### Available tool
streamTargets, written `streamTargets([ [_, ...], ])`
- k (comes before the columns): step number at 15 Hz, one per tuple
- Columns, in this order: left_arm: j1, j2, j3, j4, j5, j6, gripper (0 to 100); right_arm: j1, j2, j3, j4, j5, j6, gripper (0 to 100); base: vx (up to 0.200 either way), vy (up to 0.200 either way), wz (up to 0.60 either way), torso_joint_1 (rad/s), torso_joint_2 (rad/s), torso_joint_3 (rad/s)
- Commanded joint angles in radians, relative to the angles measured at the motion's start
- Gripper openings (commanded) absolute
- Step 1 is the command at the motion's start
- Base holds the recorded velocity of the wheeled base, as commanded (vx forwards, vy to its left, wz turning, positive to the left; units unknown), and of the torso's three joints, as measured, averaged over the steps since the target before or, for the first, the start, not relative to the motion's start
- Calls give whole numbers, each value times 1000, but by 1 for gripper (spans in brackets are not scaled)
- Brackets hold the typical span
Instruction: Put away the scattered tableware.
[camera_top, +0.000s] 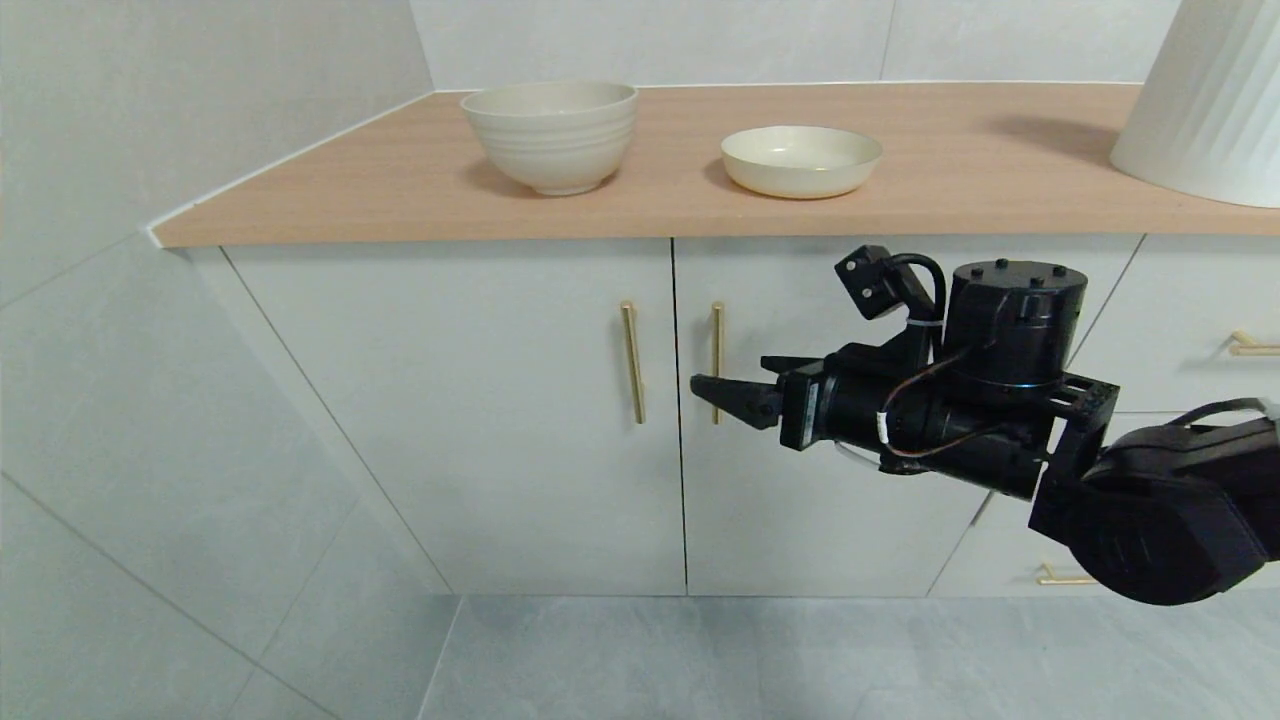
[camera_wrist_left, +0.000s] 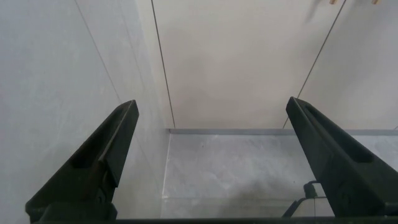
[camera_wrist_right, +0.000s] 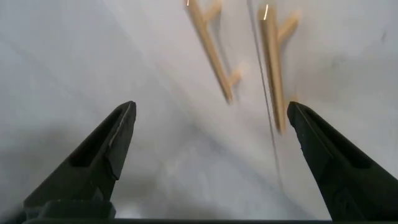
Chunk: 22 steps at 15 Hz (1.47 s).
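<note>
Head view: the bowl (camera_top: 550, 135) and the shallow dish (camera_top: 801, 160) stand on top of the cabinet (camera_top: 480, 420), doors closed — nothing is put away yet. The right gripper (camera_top: 722, 395) is at the cabinet's right handle (camera_top: 717, 335). Left wrist view: the left gripper (camera_wrist_left: 211, 162) is spread, low before the cabinet. Right wrist view: fingers (camera_wrist_right: 106, 155) apart — empty.

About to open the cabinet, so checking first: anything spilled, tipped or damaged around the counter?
Nothing stands out. The deep bowl and the shallow dish stand upright and apart on the counter, no spills visible, and both cabinet doors are shut with handles straight.
</note>
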Motion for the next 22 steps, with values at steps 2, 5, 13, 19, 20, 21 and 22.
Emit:
streamTargets([
  [2,0,0,0,0,0,0,100,8,61,-26,-36,-6,58,100,0,0,0,0,0,0],
  [5,0,0,0,0,0,0,100,8,86,-67,-38,-45,98,100,0,0,0,0,0,0],
  [13,0,0,0,0,1,0,100,7,186,-170,-38,-92,177,100,0,0,0,0,0,0],
  [19,0,2,0,0,1,0,100,8,232,-214,-49,-127,175,100,0,0,0,0,0,0],
  [20,0,2,0,0,1,0,100,8,247,-224,-58,-127,175,100,0,0,0,0,0,0],
  [21,0,0,0,0,0,0,100,8,249,-227,-64,-126,175,100,0,0,0,0,0,0],
  [22,0,2,0,0,1,0,100,8,252,-230,-66,-124,175,100,0,0,0,0,0,0],
])
